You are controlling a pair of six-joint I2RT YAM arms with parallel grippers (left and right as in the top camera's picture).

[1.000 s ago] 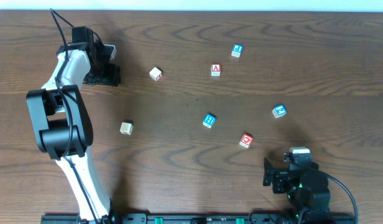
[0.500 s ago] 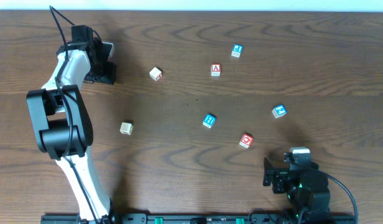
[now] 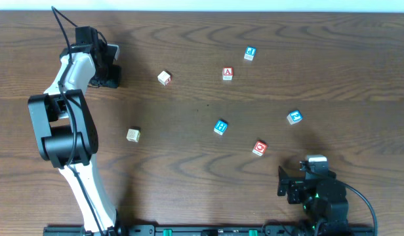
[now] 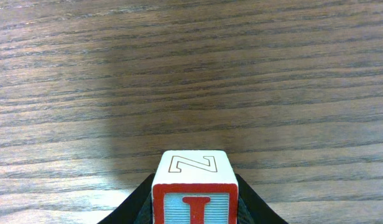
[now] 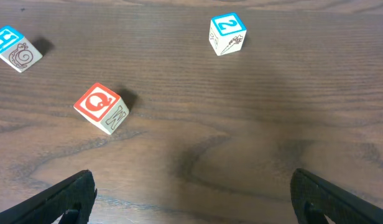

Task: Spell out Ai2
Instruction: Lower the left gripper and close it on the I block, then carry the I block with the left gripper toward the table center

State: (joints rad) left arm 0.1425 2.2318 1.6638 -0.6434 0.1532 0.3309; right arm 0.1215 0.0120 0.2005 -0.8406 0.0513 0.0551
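Observation:
My left gripper (image 3: 109, 73) is at the far left of the table, shut on the white-and-red "I" cube (image 4: 193, 180), which fills the bottom of the left wrist view between the black fingers (image 4: 135, 208); a "Z" shows on the cube's top face. The "A" cube (image 3: 227, 73) lies at the back middle. The blue "2" cube (image 3: 294, 117) lies right of centre and also shows in the right wrist view (image 5: 227, 33). My right gripper (image 3: 300, 187) is open and empty near the front right edge, well short of the "2" cube.
A blue "H" cube (image 3: 220, 126) and a red "Q" cube (image 3: 259, 148) lie mid-table, both also in the right wrist view (image 5: 14, 48) (image 5: 101, 107). Another blue cube (image 3: 250, 53) is at the back. Two pale cubes (image 3: 164, 78) (image 3: 133, 135), one with a red side, lie left of centre.
My left gripper has shifted a little back and closed on the "I" cube. The right arm and the loose cubes have not moved.

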